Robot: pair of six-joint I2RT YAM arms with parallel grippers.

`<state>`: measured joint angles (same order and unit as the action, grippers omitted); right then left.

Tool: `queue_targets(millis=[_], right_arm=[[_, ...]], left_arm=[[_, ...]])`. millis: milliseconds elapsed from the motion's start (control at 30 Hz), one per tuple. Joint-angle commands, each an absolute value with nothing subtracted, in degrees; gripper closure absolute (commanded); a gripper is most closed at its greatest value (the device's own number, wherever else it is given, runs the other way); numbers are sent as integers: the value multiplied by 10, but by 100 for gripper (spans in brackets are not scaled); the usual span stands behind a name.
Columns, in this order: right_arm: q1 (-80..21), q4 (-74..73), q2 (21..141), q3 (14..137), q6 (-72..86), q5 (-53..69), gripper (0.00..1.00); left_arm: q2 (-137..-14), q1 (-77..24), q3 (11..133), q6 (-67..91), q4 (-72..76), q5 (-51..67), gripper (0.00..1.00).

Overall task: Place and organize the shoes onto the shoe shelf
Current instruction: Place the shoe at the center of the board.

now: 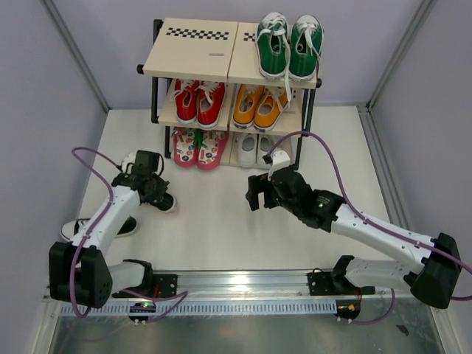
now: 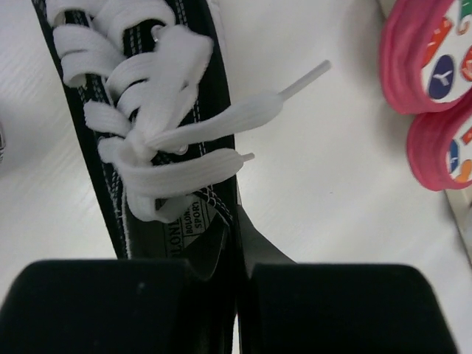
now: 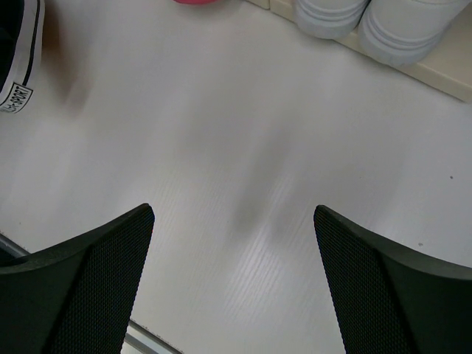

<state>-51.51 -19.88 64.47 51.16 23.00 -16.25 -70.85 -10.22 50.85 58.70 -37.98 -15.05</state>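
Left wrist view gives the nearest fact: the left gripper (image 2: 240, 295) is closed tight on the black sneaker (image 2: 162, 147). Its two pads pinch the opening edge beside the tongue label, and the laces run away from the fingers. So the long axis of the sneaker points straight out from the tool, heel end at the pads and toe end far. In the top view this sneaker is on the table (image 1: 214, 221) under the left gripper, mostly hidden. The other black sneaker (image 1: 96, 227) lies nearer, beside the left forearm, well apart from the first one. The right gripper (image 1: 254, 193) hangs over bare table with its jaws wide and nothing between them. Beyond both tools stands the shelf (image 1: 192, 51). The flip-flops (image 1: 199, 147) and white shoes (image 1: 257, 150) are on the bottom tier, the red pair (image 1: 199, 102) and orange pair (image 1: 259, 107) on the middle one, and the green sneakers (image 1: 289, 48) on the right top board. The left top board is free. I judge it is the place for the black pair. It lies far and a little right of the left gripper, which is the nearer arm, so the sneaker must go up and forward.
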Motion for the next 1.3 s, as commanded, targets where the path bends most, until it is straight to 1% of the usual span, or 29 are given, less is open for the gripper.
queue_targets(millis=[0,200,333,433,500,567,600,633,700,767,800,833,900,933,1000,1067,1200,1267], right_arm=[[-514,-200,632,499,250,-147,7],[-514,-167,602,468,254,-143,7],[-514,-171,592,475,250,-135,7],[-514,-153,579,449,294,-158,7],[-514,-148,579,445,304,-155,7],[-514,-145,584,446,306,-139,7],[-514,-143,587,449,301,-132,7],[-515,-142,591,451,294,-127,7],[-515,-128,597,453,280,-106,7],[-515,-109,608,454,267,-93,7],[-515,-92,615,460,262,-73,7],[-514,-84,624,468,250,-62,7],[-515,-69,660,495,237,-27,7],[-515,-62,675,506,231,-18,7],[-516,-49,727,544,223,20,7],[-519,-47,764,591,220,31,7],[-534,-34,868,663,212,42,7],[-548,-32,903,704,210,42,7]], left_arm=[[-677,-105,478,637,-346,-191,100],[-681,-141,438,622,-286,-156,100],[-711,-178,426,621,-255,-143,100],[-747,-182,427,609,-252,-128,99],[-749,-182,429,605,-253,-127,98],[-744,-183,432,601,-257,-127,90],[-739,-182,434,595,-261,-127,82],[-733,-182,445,590,-267,-126,60],[-727,-182,468,571,-319,-135,39],[-708,-182,511,564,-365,-175,26],[-700,-182,524,563,-389,-191,14],[-689,-182,543,564,-434,-226,12],[-655,-182,560,571,-473,-256,1],[-644,-182,574,576,-510,-284,1],[-614,-181,584,580,-540,-303,1],[-595,-181,589,586,-574,-325,1],[-553,-154,567,613,-617,-332,1],[-538,-121,547,622,-622,-324,2]])
